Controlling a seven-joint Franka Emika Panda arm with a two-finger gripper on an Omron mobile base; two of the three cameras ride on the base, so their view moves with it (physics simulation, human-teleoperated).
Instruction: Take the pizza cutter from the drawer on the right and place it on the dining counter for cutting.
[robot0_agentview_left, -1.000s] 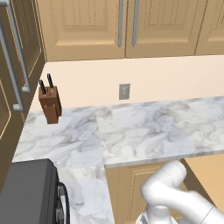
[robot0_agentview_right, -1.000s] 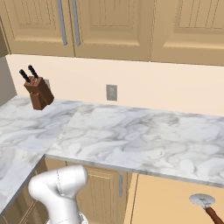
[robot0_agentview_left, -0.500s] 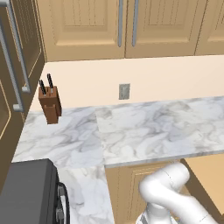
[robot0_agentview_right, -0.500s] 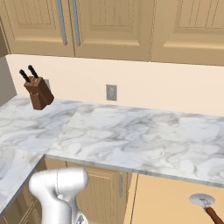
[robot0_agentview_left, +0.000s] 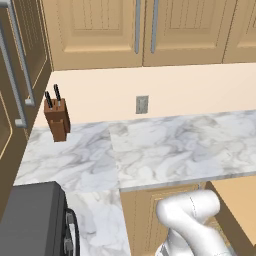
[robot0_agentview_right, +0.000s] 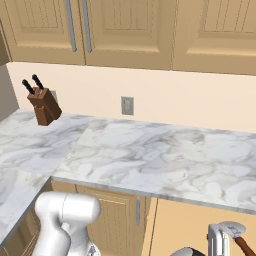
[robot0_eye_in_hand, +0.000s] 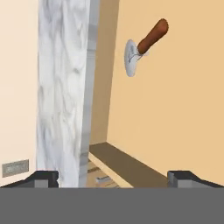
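Hand view: pizza cutter (robot0_eye_in_hand: 145, 46) handle upper-right.

Premises: a domestic kitchen, rendered. Evidence: an L-shaped marble worktop (robot0_agentview_left: 165, 150) runs below panelled light wood wall cabinets (robot0_agentview_left: 100, 30) fitted with steel bar handles (robot0_agentview_left: 137, 25). A wall socket (robot0_agentview_left: 142, 104) sits in the cream backsplash. A brown knife block (robot0_agentview_left: 56, 119) stands on the worktop's left end. Base cabinets (robot0_agentview_right: 112, 212) lie beneath.
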